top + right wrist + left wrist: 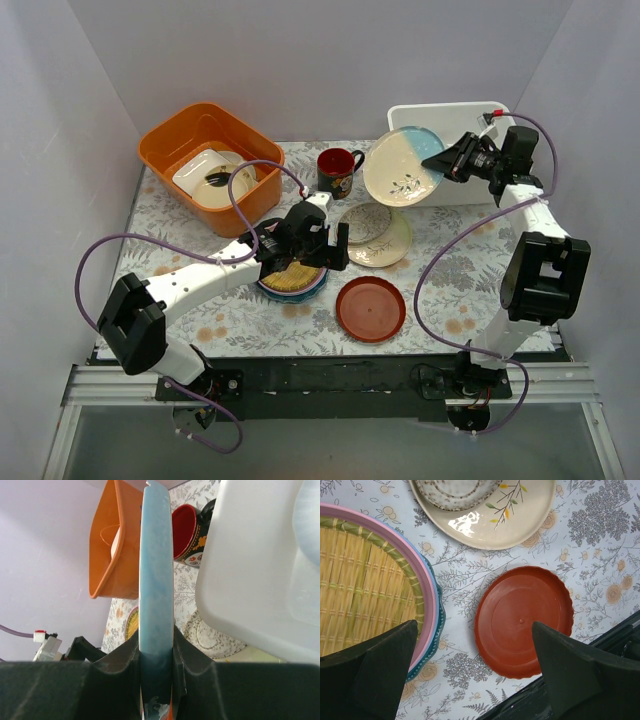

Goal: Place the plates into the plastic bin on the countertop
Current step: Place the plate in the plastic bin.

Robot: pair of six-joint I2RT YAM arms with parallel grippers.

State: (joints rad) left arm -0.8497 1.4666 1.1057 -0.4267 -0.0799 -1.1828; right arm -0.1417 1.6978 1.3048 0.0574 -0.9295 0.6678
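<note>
My right gripper (443, 166) (157, 666) is shut on the rim of a cream-and-blue plate (404, 166) (156, 575). It holds the plate tilted in the air, just left of the white plastic bin (455, 118) (255, 565). My left gripper (303, 258) (475, 680) stands open above the countertop (465, 575), between a stack of plates and a red-brown plate (370, 309) (522, 620). The stack is topped by a yellow woven plate (288, 276) (355, 590) with pink, blue and teal rims under it. A grey speckled plate (366, 224) (455, 490) lies on a cream plate (392, 243) (495, 522) at mid table.
An orange tub (210, 150) (112, 545) holding white dishes stands at the back left. A dark mug (339, 170) (189, 532) with a red inside sits between the tub and the bin. White walls enclose the table on three sides.
</note>
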